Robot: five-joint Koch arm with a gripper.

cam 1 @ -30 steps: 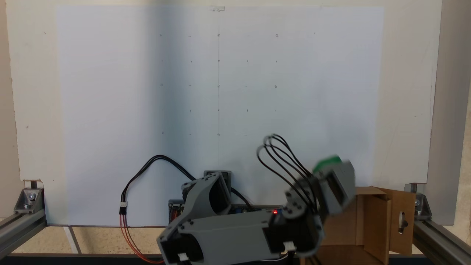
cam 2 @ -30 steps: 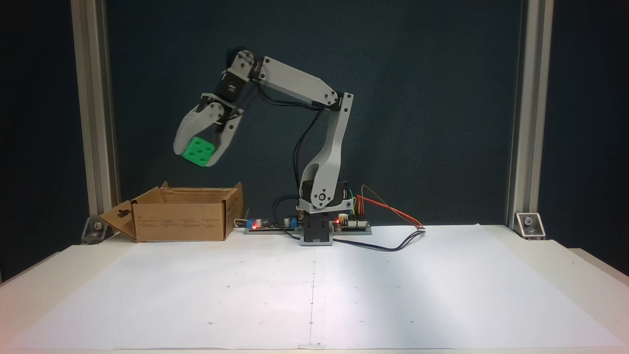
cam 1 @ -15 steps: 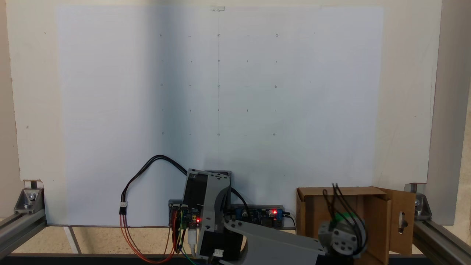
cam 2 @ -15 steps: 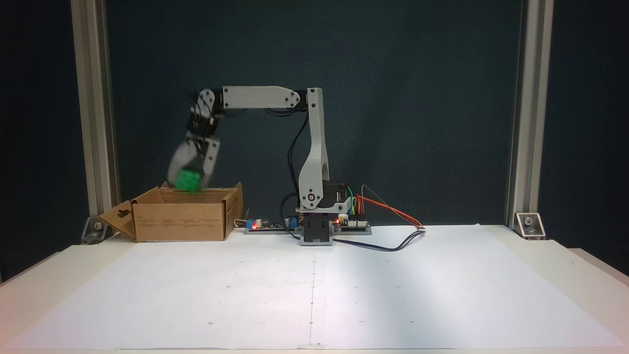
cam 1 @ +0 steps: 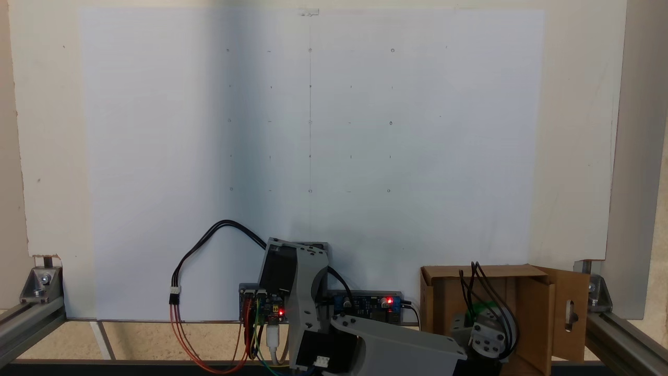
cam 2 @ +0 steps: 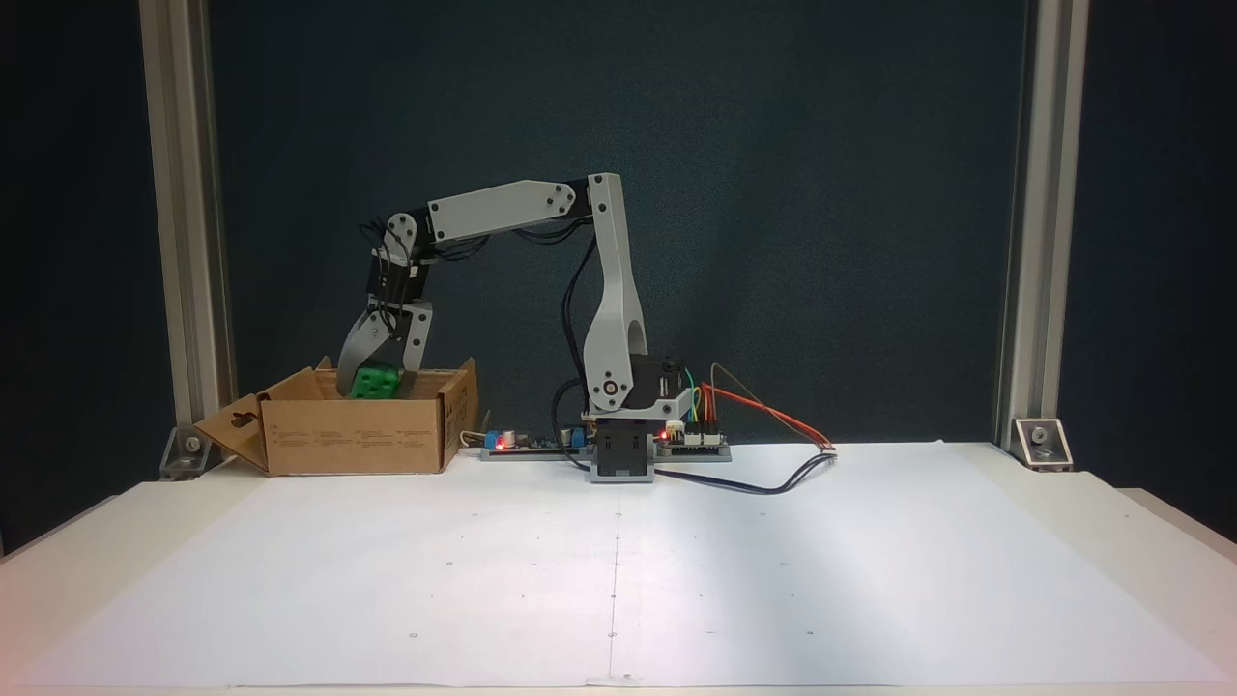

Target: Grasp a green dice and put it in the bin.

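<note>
Green dice clamped between jaws of gripper, hanging low inside open top of bin at far left of table. Held low, likely to limit bounce on release.

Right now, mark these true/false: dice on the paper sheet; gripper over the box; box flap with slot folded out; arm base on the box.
1. The dice lies on the white paper sheet. False: it sits between the gripper fingers at the cardboard box opening.
2. The gripper is over the box. True.
3. The slotted flap is folded outward. True.
4. The arm base stands on the box. False: it stands on the table beside it.
</note>
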